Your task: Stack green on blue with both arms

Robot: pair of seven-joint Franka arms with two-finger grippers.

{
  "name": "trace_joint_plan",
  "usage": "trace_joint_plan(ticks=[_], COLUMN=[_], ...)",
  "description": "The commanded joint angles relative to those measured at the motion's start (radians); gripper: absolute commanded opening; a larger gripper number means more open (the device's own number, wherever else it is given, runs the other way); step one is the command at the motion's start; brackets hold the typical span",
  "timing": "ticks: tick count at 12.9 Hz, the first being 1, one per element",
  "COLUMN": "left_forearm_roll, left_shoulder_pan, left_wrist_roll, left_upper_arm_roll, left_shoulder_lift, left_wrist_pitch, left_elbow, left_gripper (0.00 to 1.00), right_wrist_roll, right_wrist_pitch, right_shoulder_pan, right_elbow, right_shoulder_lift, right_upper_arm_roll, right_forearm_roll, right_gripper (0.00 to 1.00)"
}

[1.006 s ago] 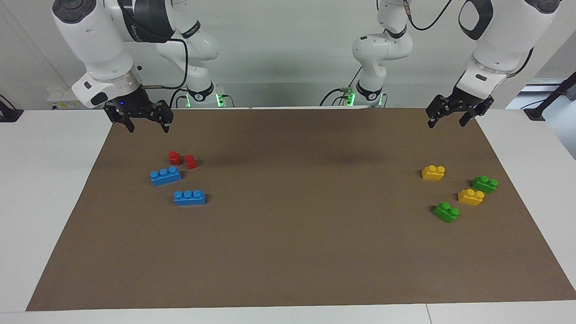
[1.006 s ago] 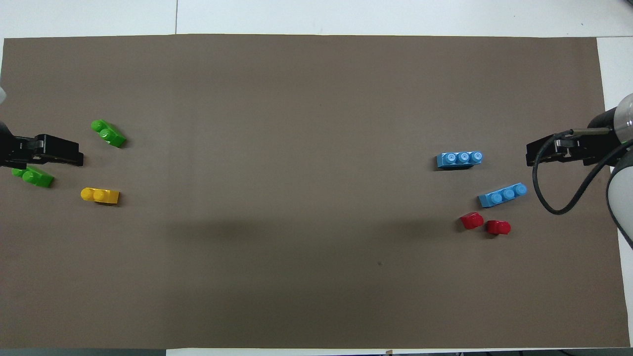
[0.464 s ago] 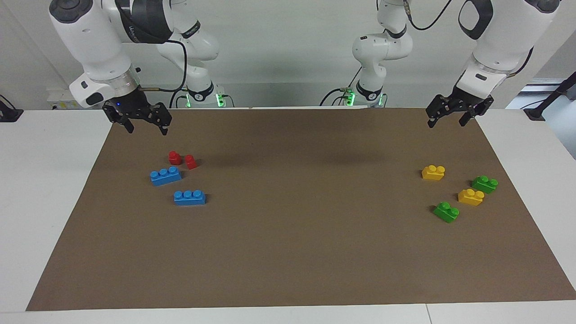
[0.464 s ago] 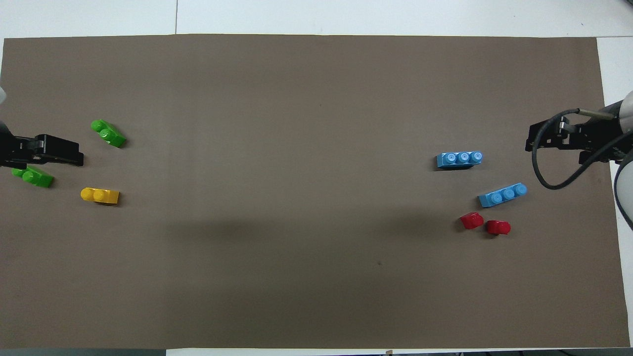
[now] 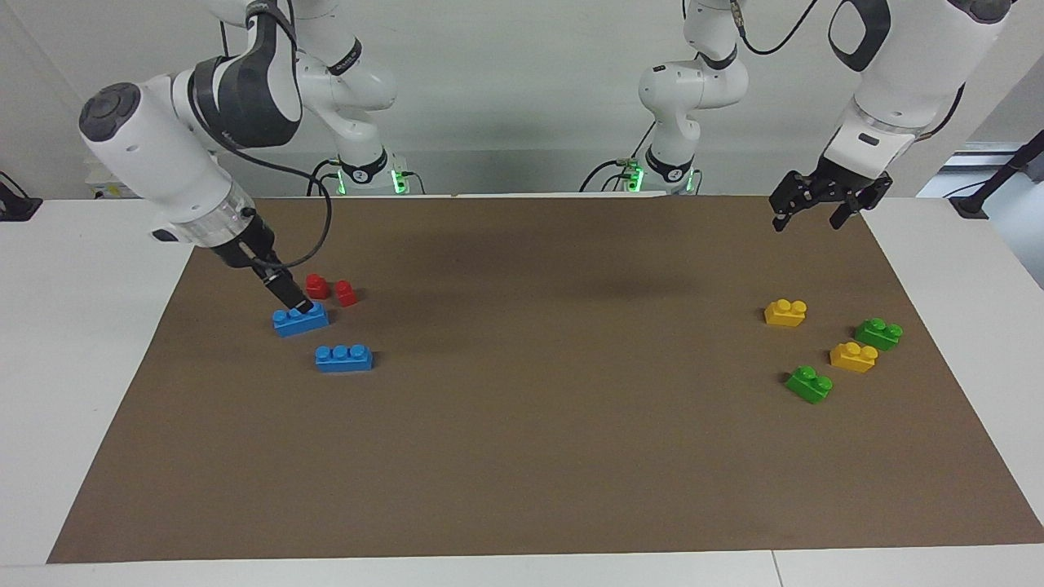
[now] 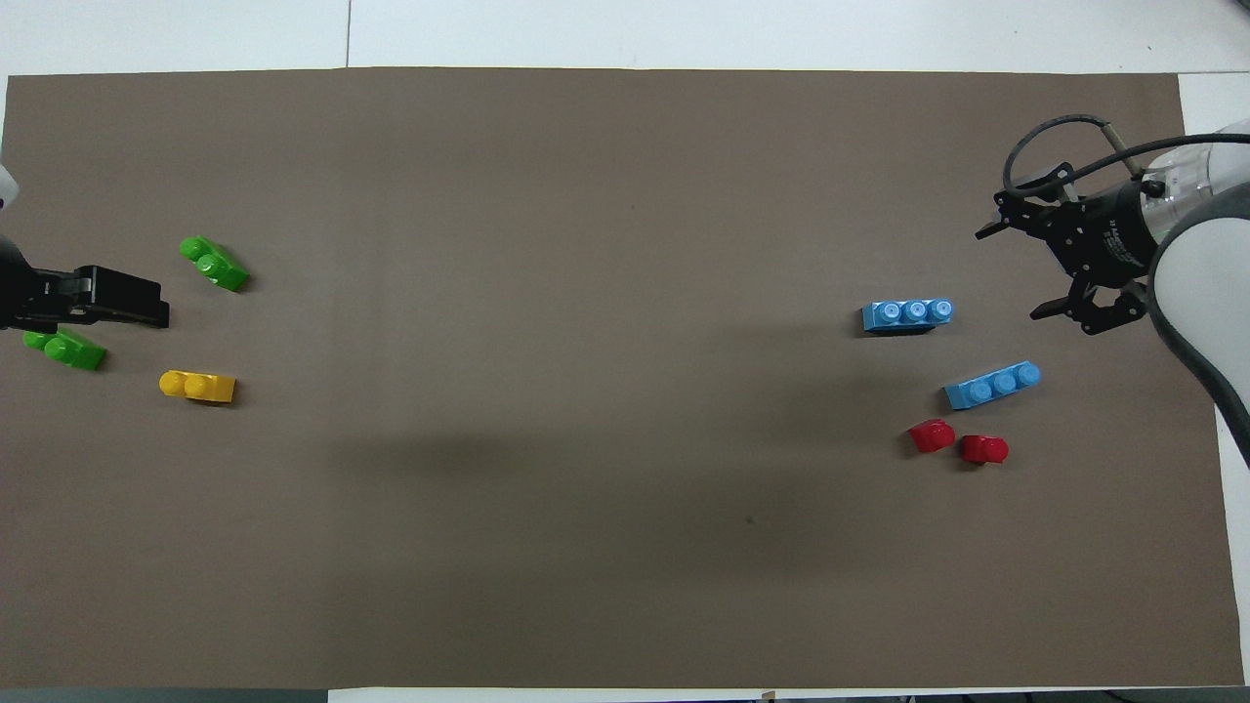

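The bright green brick lies toward the left arm's end of the mat. Two blue three-stud bricks lie toward the right arm's end: one nearer to the robots, one farther. My right gripper hangs high above the mat near the blue bricks, open and holding nothing, touching neither brick. My left gripper waits, open and empty, raised high over the left arm's end of the mat.
A darker green brick and two yellow bricks lie beside the bright green one. Two small red pieces sit just nearer to the robots than the blue bricks. A brown mat covers the table.
My right arm has swung down and turned its gripper, which has dropped a little but is still high above the mat. The left gripper has hardly moved.
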Motion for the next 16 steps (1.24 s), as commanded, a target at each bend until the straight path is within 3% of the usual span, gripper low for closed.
trace_joint_plan(ticks=[1,4,9,14,16], left_forearm_roll=[-0.016,-0.016,-0.021,-0.053,-0.053], left_shoulder_pan=[-0.005,-0.005,-0.055,-0.023,-0.008], left_wrist_roll=[-0.097,-0.258,-0.589,-0.855,-0.880], left_upper_arm_roll=[-0.023,-0.082,-0.086,-0.083,-0.080], left_shoulder_lift=[-0.037,-0.052,-0.064,-0.031,-0.008], left_wrist_pitch=[0.021,0.082,0.171,0.314,0.332], left_elbow=[-0.045,-0.092,-0.143,-0.167,-0.167], left_gripper=[1.00,1.00,1.00,1.00,1.00], right_wrist_roll=[0.089,0.136,0.150,0.150,0.148], right_wrist_pitch=[0.009,0.044,0.133,0.264,0.295], right_shoulder_pan=[-0.033,-0.066,-0.093,-0.086,-0.086], right_elbow=[0.006,-0.006,-0.051,-0.170,-0.201], right_shoulder_lift=[0.059,0.100,0.178,0.185,0.185], right_upper_arm_roll=[0.005,0.001,0.003,0.003,0.003], right_forearm_roll=[0.073,0.147,0.163,0.251,0.268], right_gripper=[1.00,1.00,1.00,1.00,1.00])
